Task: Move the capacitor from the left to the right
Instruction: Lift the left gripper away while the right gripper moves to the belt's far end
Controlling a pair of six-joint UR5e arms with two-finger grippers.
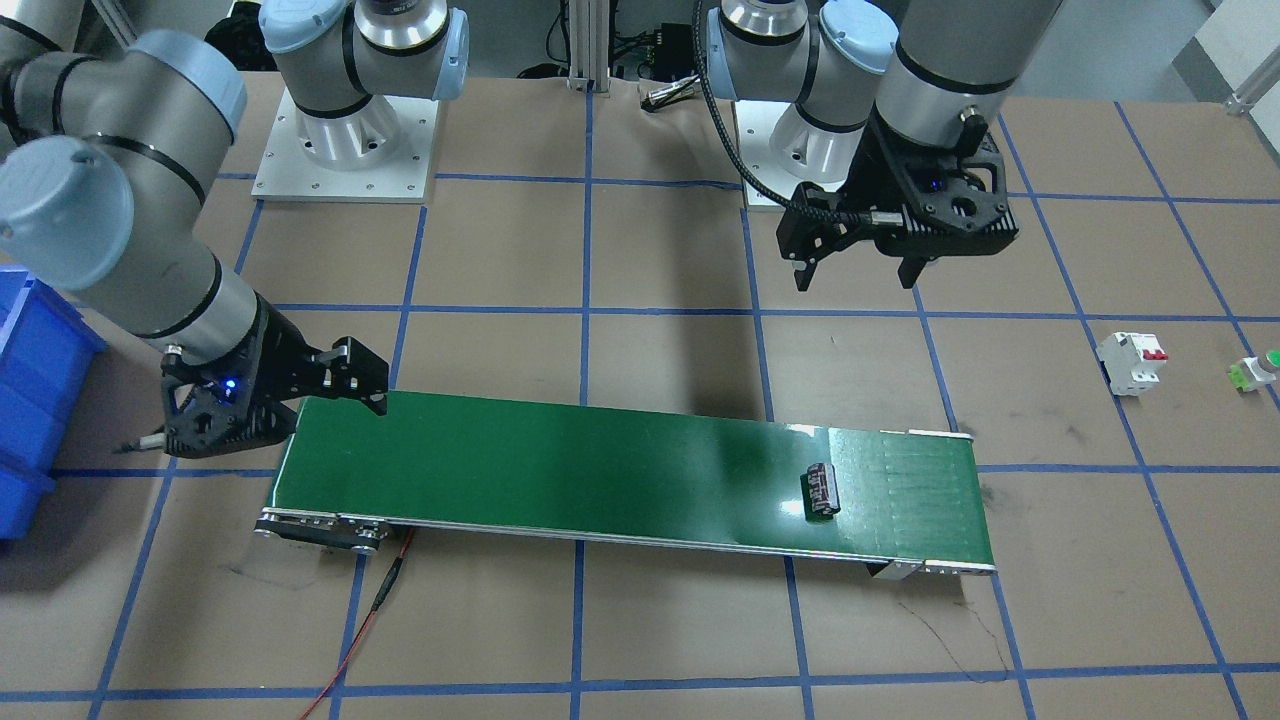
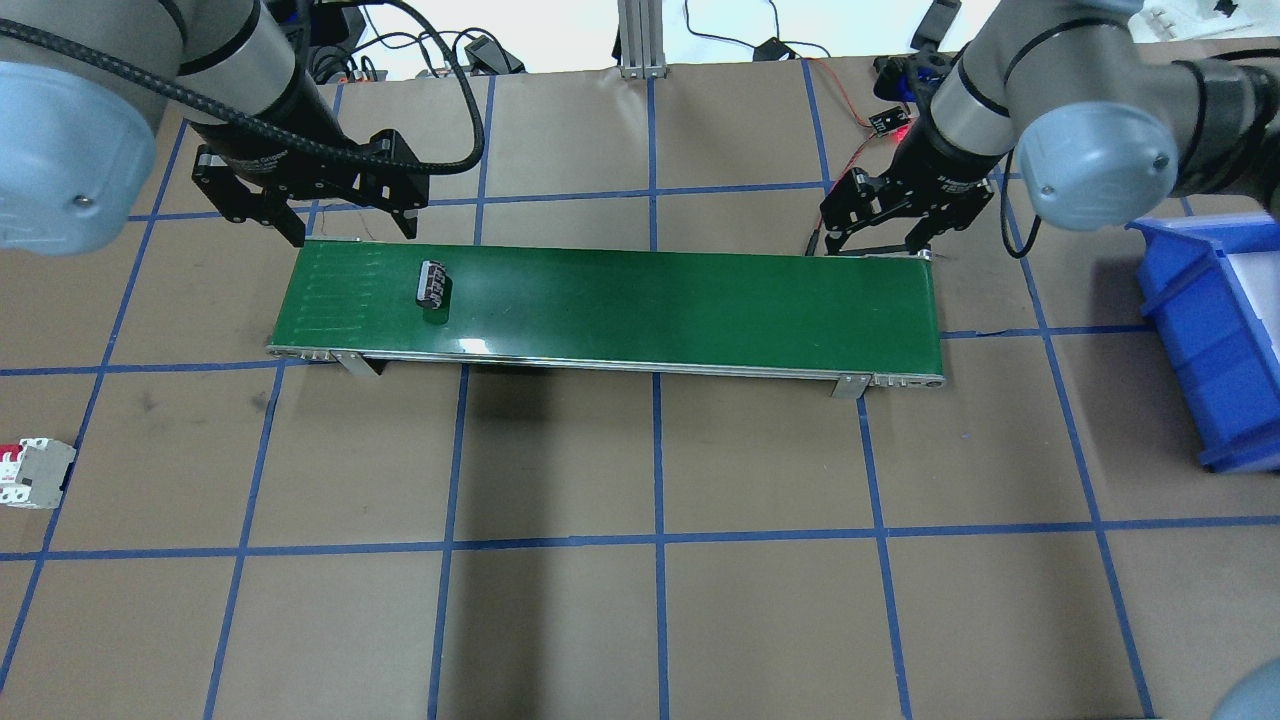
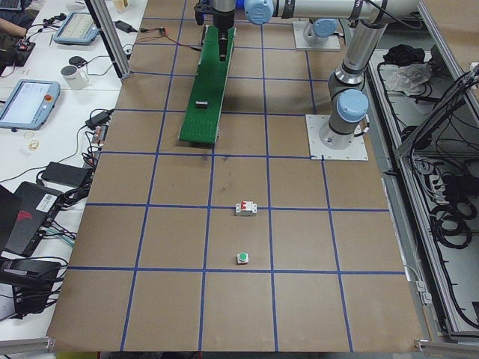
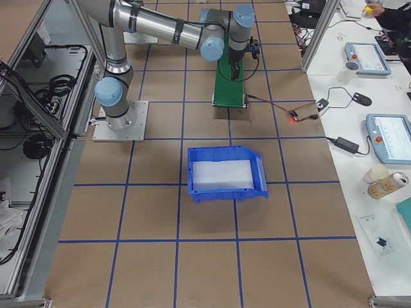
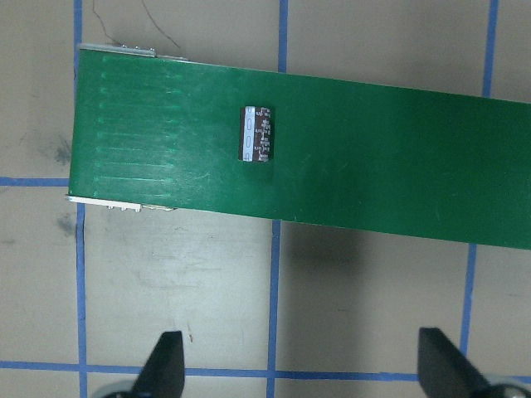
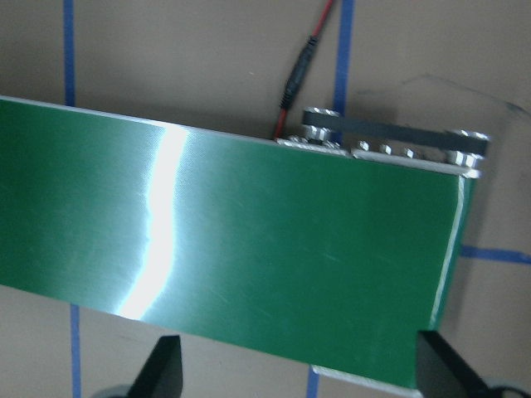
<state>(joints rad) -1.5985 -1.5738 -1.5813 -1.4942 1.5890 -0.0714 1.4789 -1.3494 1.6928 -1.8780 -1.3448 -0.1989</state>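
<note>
The capacitor (image 1: 822, 490), a short black cylinder with silvery stripes, lies on its side on the green conveyor belt (image 1: 600, 470) near the belt's left end. It also shows in the overhead view (image 2: 433, 283) and the left wrist view (image 5: 255, 133). My left gripper (image 2: 353, 235) is open and empty, raised above the belt's far edge, just behind and left of the capacitor. My right gripper (image 2: 872, 240) is open and empty over the far edge of the belt's right end (image 6: 373, 232).
A blue bin (image 2: 1210, 330) stands on the table to the right of the belt. A white breaker with red switches (image 1: 1132, 362) and a green-capped push button (image 1: 1258, 372) sit on the table to the left of the belt. A red wire (image 1: 370, 610) trails from the belt's right end.
</note>
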